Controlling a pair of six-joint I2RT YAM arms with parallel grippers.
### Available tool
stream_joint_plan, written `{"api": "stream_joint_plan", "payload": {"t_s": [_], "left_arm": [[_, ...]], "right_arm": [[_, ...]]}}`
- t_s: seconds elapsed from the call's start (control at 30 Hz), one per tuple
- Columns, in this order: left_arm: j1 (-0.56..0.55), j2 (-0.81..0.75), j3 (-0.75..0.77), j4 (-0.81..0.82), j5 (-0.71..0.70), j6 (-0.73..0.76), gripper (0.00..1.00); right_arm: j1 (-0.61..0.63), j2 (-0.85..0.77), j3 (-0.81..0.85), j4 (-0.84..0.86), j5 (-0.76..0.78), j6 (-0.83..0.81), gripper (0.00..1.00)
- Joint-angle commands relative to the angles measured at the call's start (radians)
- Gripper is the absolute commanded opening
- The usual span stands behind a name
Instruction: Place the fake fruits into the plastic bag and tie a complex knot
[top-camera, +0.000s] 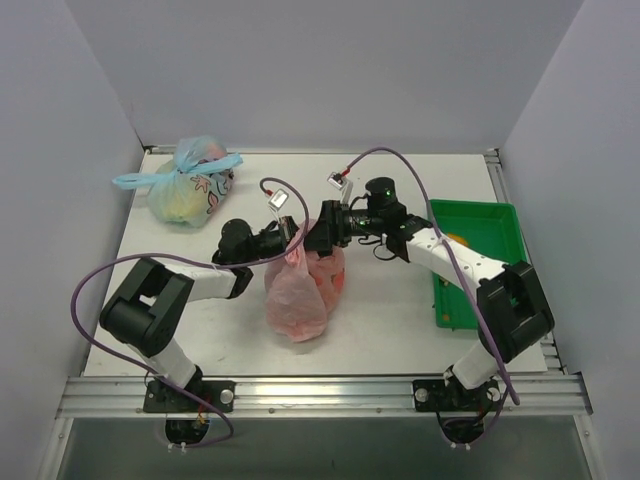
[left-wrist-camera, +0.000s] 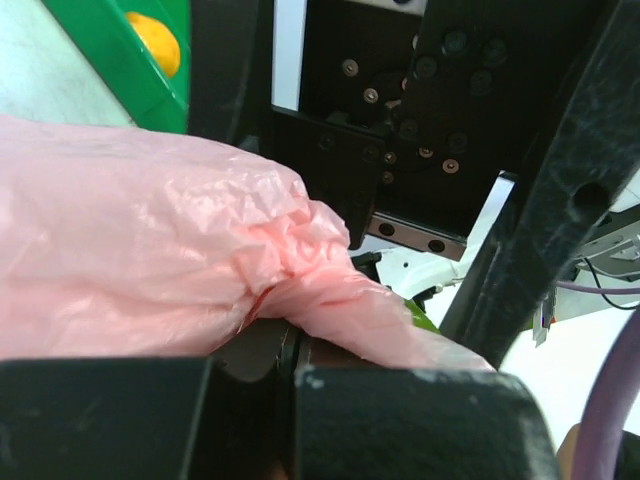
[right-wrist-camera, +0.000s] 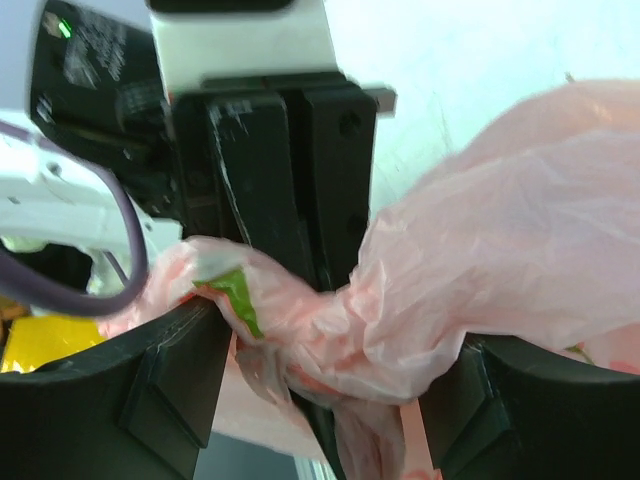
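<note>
The pink plastic bag (top-camera: 298, 292) lies mid-table with red-orange fruit shapes (top-camera: 326, 276) showing through it. My left gripper (top-camera: 291, 236) is shut on a gathered strip of the bag's top (left-wrist-camera: 330, 290), its fingers (left-wrist-camera: 400, 400) pressed together. My right gripper (top-camera: 320, 230) faces it. Its jaws stand wide apart around a twisted bunch of pink plastic (right-wrist-camera: 340, 330), and its fingers (right-wrist-camera: 170, 390) sit on either side. I cannot tell whether the bunch is a tied knot. An orange fruit (left-wrist-camera: 155, 40) lies in the green bin.
The green bin (top-camera: 492, 218) stands at the right beside the right arm, with the orange fruit (top-camera: 455, 238) in it. A pale blue flower-printed bag (top-camera: 190, 187), tied shut, sits at the back left. Purple cables loop over both arms.
</note>
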Motion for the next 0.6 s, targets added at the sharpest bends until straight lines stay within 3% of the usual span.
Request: {"api": "stream_joint_plan", "payload": {"t_s": [0.0, 0.1, 0.2, 0.3, 0.43, 0.57], "left_arm": [[-0.002, -0.031, -0.003, 0.066, 0.027, 0.023, 0.0], [-0.004, -0.028, -0.003, 0.063, 0.032, 0.026, 0.0], [-0.006, -0.021, 0.001, 0.063, 0.035, 0.023, 0.0], [-0.009, -0.015, 0.015, 0.063, 0.035, 0.02, 0.0], [-0.016, -0.014, 0.018, 0.066, 0.038, 0.021, 0.0], [-0.024, -0.017, 0.02, 0.066, 0.047, 0.026, 0.0]], "right_arm": [[-0.021, -0.098, -0.002, -0.237, -0.055, -0.195, 0.67], [-0.065, -0.146, 0.006, -0.373, -0.074, -0.289, 0.67], [-0.111, -0.176, 0.009, -0.426, -0.132, -0.251, 0.73], [-0.139, -0.203, 0.0, -0.432, -0.161, -0.202, 0.71], [-0.163, -0.207, -0.029, -0.429, -0.151, -0.18, 0.48], [-0.186, -0.166, -0.029, -0.404, -0.117, -0.133, 0.4]]}}
